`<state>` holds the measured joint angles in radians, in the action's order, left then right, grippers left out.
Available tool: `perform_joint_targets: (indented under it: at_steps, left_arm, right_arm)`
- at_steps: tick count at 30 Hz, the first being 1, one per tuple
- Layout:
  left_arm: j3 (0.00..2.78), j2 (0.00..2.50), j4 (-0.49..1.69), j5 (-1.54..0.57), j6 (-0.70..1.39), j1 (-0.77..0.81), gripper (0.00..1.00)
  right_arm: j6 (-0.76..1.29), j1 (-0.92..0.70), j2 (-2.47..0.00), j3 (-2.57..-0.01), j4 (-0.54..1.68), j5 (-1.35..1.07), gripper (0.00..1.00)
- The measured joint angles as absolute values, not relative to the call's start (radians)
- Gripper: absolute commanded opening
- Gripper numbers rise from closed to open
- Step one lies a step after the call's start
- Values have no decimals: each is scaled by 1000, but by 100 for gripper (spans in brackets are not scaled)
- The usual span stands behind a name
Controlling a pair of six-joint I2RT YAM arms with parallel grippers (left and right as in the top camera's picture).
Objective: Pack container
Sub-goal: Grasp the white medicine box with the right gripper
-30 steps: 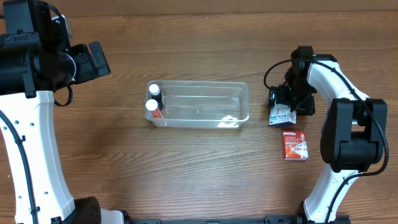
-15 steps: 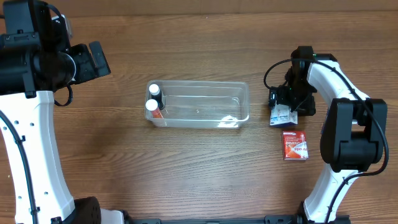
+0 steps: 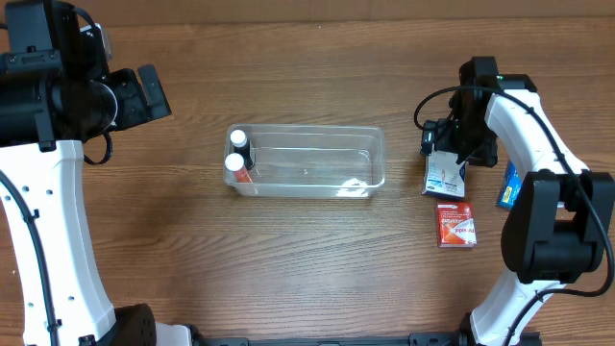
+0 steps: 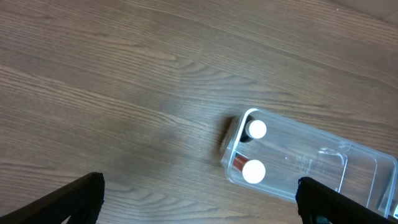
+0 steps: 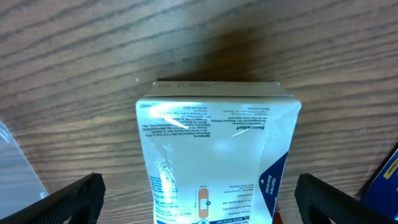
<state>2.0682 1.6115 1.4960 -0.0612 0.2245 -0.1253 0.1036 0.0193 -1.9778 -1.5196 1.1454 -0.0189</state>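
Note:
The clear plastic container (image 3: 307, 161) lies mid-table, with two white-capped bottles (image 3: 235, 151) standing in its left end; the left wrist view shows the container (image 4: 311, 168) and the bottles (image 4: 255, 149) too. My right gripper (image 3: 448, 152) is open and straddles a white and blue plaster box (image 3: 444, 177) on the table right of the container. In the right wrist view that box (image 5: 217, 143) lies between the spread fingers (image 5: 199, 186), apparently not clamped. My left gripper (image 3: 144, 91) is open and empty, held high at the far left; its fingers (image 4: 199, 193) are spread wide.
A red box (image 3: 455, 224) lies flat just in front of the plaster box. A blue box (image 3: 509, 185) lies by the right arm, and its edge shows in the right wrist view (image 5: 388, 174). The container's corner (image 5: 12, 162) shows at the left there.
My right arm has shifted a little to the right and back, and the plaster box has moved slightly right with it. The blue box has come into view. The left arm is still.

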Motion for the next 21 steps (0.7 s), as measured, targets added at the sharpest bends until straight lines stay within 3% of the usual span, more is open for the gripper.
perform_joint_targets:
  at_steps: [19,21]
  left_arm:
    - [2068,1612,1497,-61,224,-125,100]
    - [2068,1612,1497,-61,224,-125,100]
  right_arm:
    - [104,19,-2025,-1417,1052,-19,100]
    - [104,19,-2025,-1417,1056,-19,95]
